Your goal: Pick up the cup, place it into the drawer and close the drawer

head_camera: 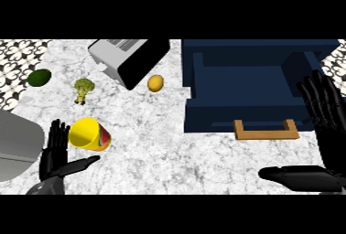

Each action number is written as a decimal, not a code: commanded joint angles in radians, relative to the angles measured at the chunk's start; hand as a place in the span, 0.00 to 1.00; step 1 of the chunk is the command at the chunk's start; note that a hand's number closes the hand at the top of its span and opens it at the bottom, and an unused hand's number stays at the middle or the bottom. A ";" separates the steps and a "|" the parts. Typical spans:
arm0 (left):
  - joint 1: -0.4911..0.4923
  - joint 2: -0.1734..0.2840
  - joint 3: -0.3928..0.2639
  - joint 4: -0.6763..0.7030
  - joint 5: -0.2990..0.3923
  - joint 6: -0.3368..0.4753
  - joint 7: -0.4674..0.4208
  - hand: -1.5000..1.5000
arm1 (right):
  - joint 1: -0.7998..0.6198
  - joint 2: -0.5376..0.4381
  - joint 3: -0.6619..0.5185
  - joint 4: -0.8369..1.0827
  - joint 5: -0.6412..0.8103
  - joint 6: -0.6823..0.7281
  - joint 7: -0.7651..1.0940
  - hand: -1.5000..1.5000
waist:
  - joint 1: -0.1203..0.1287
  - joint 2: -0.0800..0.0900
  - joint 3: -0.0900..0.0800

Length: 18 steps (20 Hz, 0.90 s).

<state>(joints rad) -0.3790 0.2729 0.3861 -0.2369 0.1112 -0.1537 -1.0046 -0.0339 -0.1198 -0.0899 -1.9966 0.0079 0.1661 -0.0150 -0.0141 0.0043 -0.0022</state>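
A yellow cup (89,134) with a red and green side stands upright on the marble counter at the lower left, its mouth facing up. My left hand (55,157) sits just below and left of it, open, fingers straight beside the cup's rim and thumb out to the right, not around the cup. The dark blue drawer (243,112) stands pulled open at the right, with a wooden handle (266,131) on its front. My right hand (323,119) is open at the right edge, fingers up over the drawer's right side, thumb low and pointing left.
A silver and black toaster (128,57) stands at the back. Near it lie a lemon (156,82), a broccoli floret (83,88) and a dark green avocado (40,77). A grey rounded object (15,145) fills the left edge.
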 commanded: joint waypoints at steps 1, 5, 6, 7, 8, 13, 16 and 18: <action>-0.049 0.010 0.005 0.052 0.000 -0.040 -0.052 0.00 | -0.035 -0.006 -0.010 0.041 0.003 0.001 -0.008 0.00 | -0.003 0.003 -0.001; -0.048 -0.015 0.009 0.048 0.013 -0.076 -0.058 0.00 | -0.025 0.041 0.043 0.041 0.045 -0.032 -0.011 0.00 | -0.003 0.002 -0.001; -0.006 -0.002 -0.010 0.045 -0.002 -0.133 -0.083 0.00 | -0.059 -0.016 -0.018 0.003 -0.019 0.004 0.052 0.00 | -0.003 0.002 -0.001; -0.056 0.003 0.012 0.046 0.015 -0.113 -0.064 0.00 | -0.012 0.010 0.001 0.068 0.012 0.002 -0.049 0.00 | -0.010 0.006 -0.002; -0.052 -0.041 -0.003 0.042 0.002 -0.077 -0.092 0.00 | -0.080 -0.026 -0.035 0.071 -0.017 0.012 0.007 0.00 | -0.006 0.005 -0.001; -0.055 -0.014 -0.007 0.027 0.012 -0.193 -0.064 0.00 | -0.099 -0.033 -0.050 0.040 -0.036 0.004 0.065 0.00 | -0.003 0.003 -0.001; -0.099 -0.066 -0.003 0.008 0.027 -0.192 -0.055 0.00 | -0.081 -0.014 -0.012 0.070 -0.005 0.008 0.016 0.00 | -0.005 0.003 -0.001; -0.072 -0.048 -0.007 0.003 0.028 -0.248 -0.070 1.00 | -0.013 0.000 -0.001 0.025 -0.030 0.026 0.010 0.00 | -0.008 0.002 -0.001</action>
<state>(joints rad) -0.4509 0.2307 0.3805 -0.2256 0.1305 -0.2654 -0.9895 -0.0828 -0.1224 -0.0977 -1.9483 -0.0046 0.1743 -0.0046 -0.0196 0.0073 -0.0032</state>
